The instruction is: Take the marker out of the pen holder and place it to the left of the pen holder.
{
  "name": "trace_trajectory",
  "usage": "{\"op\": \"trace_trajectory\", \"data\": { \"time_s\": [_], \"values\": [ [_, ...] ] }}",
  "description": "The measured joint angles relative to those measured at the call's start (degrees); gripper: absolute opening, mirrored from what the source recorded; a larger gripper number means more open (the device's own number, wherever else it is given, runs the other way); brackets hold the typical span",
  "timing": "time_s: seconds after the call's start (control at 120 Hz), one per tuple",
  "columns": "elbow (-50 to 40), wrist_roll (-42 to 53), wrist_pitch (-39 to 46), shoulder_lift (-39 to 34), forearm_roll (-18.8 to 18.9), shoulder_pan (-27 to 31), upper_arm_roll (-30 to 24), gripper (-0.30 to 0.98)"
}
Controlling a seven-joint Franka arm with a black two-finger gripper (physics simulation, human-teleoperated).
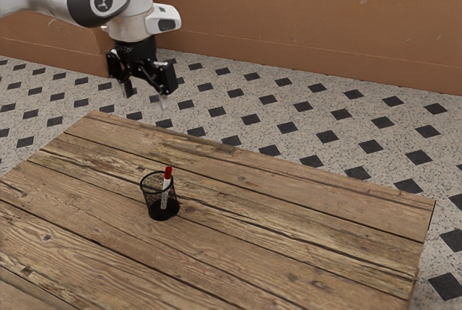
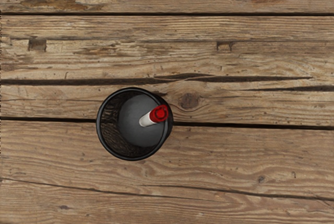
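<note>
Item, nearest to us: our hand (image 1: 145,101), raised above the worktop (image 1: 289,223), fingers spread wide, nothing between them.

Item, below: one marker (image 1: 166,189), white body, red cap (image 2: 160,113) uppermost. Stands in the pen holder, tilted, its cap at the rim toward the exterior view's right. Principal hazard: cap and rim sit so close that one finger must pass a very narrow gap. Should we come down slightly off, a fingertip may land on the rim and tip the holder, or we may pinch rim and marker together and lift both. The tilt is a second hazard: a vertical grip could meet the cap unevenly, letting it twist or slip.

Item: one pen holder (image 1: 150,196), black mesh, upright, probably light. A sideways pull before the marker's foot is free would likely drag or topple it.

Item, around and beyond: the worktop, planked, grooved. Released from too high, a round marker may bounce or roll; set down too close, it may strike the holder. Past the worktop's far edge, tiled floor (image 1: 346,95), where a long roll would end.
</note>
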Motion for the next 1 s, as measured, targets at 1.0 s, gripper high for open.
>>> {"op": "trace_trajectory", "data": {
  "time_s": [1.0],
  "values": [
    [20.12,-1.4,17.05,39.63,-7.41,3.47,7.45,0.69]
  ]
}}
